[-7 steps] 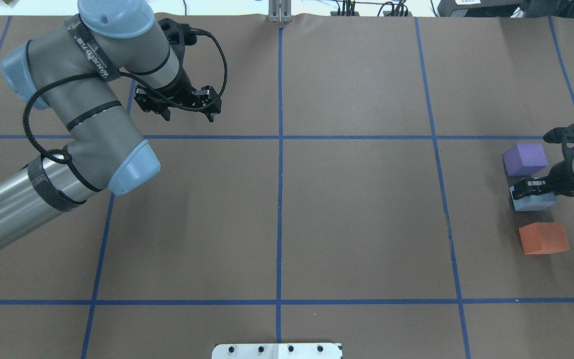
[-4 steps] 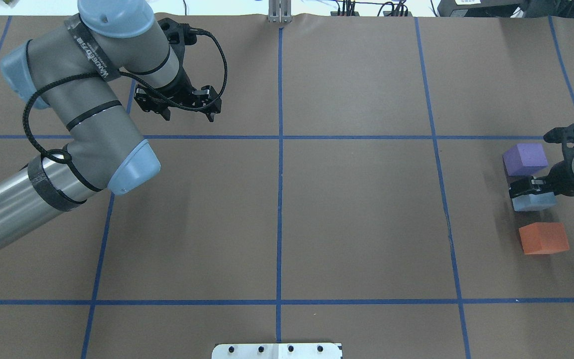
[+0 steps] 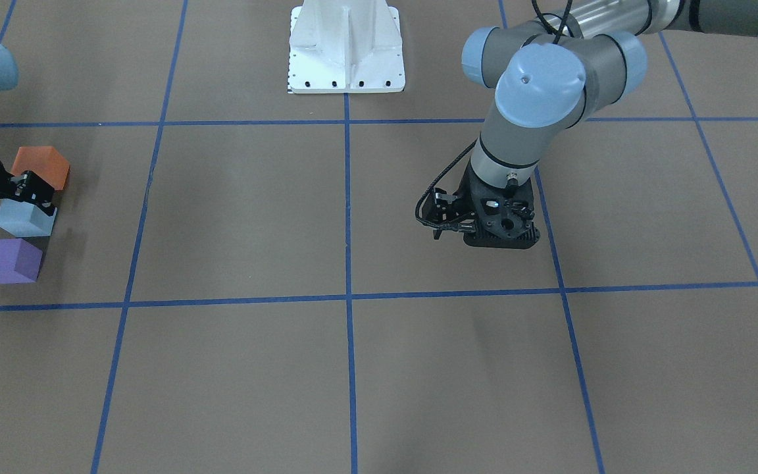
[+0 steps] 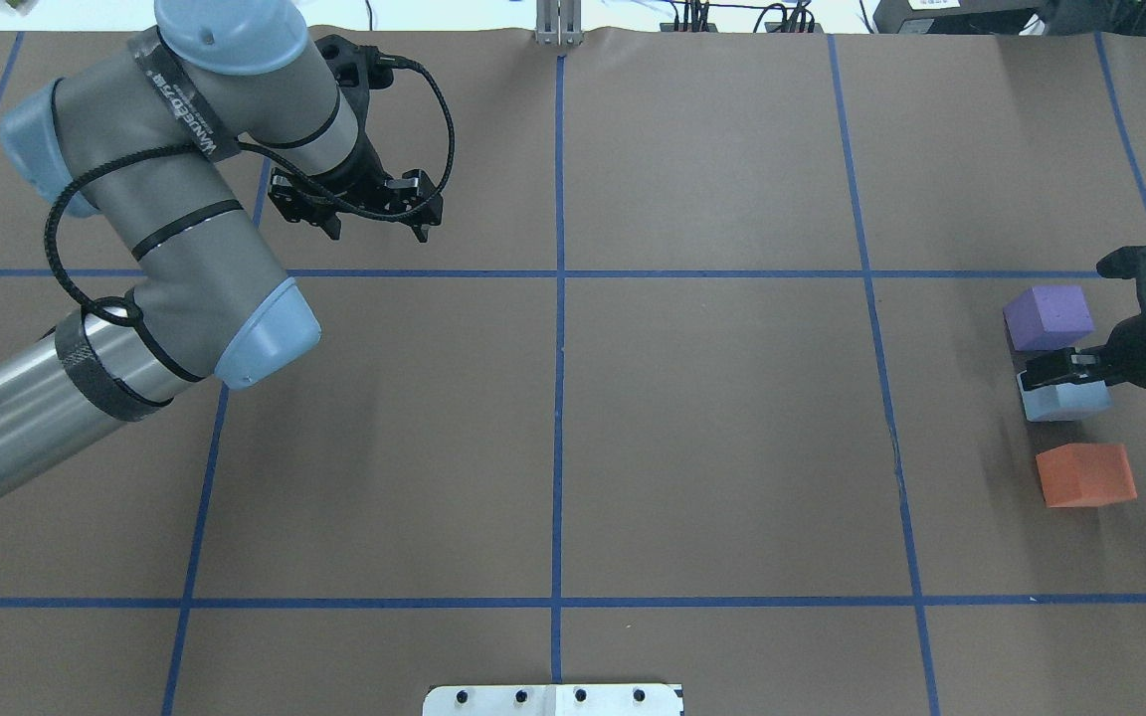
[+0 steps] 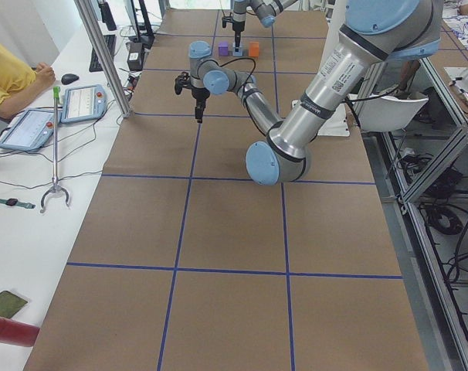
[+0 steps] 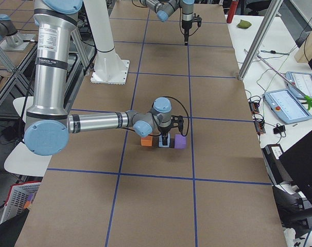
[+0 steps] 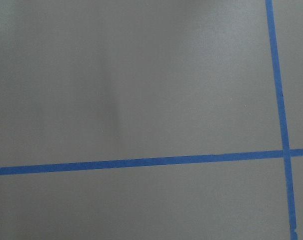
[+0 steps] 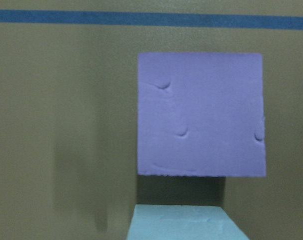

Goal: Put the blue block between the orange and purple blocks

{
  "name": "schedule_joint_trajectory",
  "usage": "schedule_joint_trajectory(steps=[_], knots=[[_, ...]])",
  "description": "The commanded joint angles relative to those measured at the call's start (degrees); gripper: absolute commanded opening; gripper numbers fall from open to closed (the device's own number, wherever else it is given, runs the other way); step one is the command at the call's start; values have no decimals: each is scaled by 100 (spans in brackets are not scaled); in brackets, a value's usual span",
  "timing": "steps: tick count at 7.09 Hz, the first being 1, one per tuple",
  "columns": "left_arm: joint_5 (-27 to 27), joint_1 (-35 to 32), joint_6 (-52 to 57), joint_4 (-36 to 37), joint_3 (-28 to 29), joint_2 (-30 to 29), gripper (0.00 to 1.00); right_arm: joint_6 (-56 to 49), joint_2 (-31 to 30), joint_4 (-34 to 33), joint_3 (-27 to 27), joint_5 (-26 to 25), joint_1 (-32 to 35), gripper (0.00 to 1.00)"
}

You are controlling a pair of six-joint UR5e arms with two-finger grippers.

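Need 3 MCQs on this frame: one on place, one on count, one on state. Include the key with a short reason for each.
1. Where is the blue block?
A. Alone at the table centre
B. Between the purple block and the orange block
C. Stacked on the orange block

2. How many blocks are on the table?
A. One
B. Two
C. Three

3. What state is the left gripper in?
A. Open, holding nothing
B. Shut on the purple block
C. Shut on the orange block

Key:
1 B: the overhead view shows it in line between those two.
2 C: only purple, blue and orange show.
3 A: its fingers stand apart over bare table, far from the blocks.
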Motion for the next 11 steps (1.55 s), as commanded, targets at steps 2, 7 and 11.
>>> schedule_joint_trajectory(steps=[2,7,11], knots=[[-35,-113,73,94,-399,72,100,-336,-226,-59,253,353,785,100],[-938,-2243,3965,112,-1633,3013,100,-3483,-25,-2183,323,1277,3210,100],[-1274,-4453,6778,95,295,3264,100,-3828,168,-2967,507,1304,3373,100]])
